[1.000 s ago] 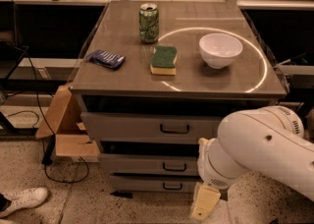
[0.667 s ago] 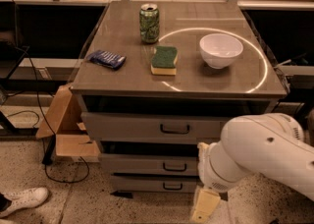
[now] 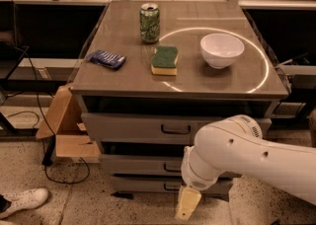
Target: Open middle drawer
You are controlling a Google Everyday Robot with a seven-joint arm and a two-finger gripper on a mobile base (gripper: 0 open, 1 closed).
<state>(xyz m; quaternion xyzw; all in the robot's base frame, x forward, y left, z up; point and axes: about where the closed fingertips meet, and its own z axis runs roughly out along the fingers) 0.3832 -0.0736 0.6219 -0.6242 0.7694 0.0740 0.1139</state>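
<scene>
The grey cabinet has three drawers, all shut. The middle drawer (image 3: 138, 165) lies below the tallest top drawer (image 3: 128, 128) and above the narrow bottom drawer (image 3: 143, 184). Its small dark loop handle (image 3: 172, 168) shows just left of my white arm (image 3: 247, 155). My gripper (image 3: 187, 203) hangs low in front of the cabinet, with its cream tip pointing down at the height of the bottom drawer. It is below and a little right of the middle handle. The arm hides the right part of the middle and bottom drawers.
On the cabinet top stand a green can (image 3: 149, 22), a green-yellow sponge (image 3: 164, 60), a white bowl (image 3: 221, 49) and a blue packet (image 3: 106, 59). A cardboard box (image 3: 66, 130) and cables lie at the left. A white shoe (image 3: 22, 202) is at the bottom left.
My arm and gripper have shifted a little to the left, nearer the drawer handles. The drawers and the things on top have not moved.
</scene>
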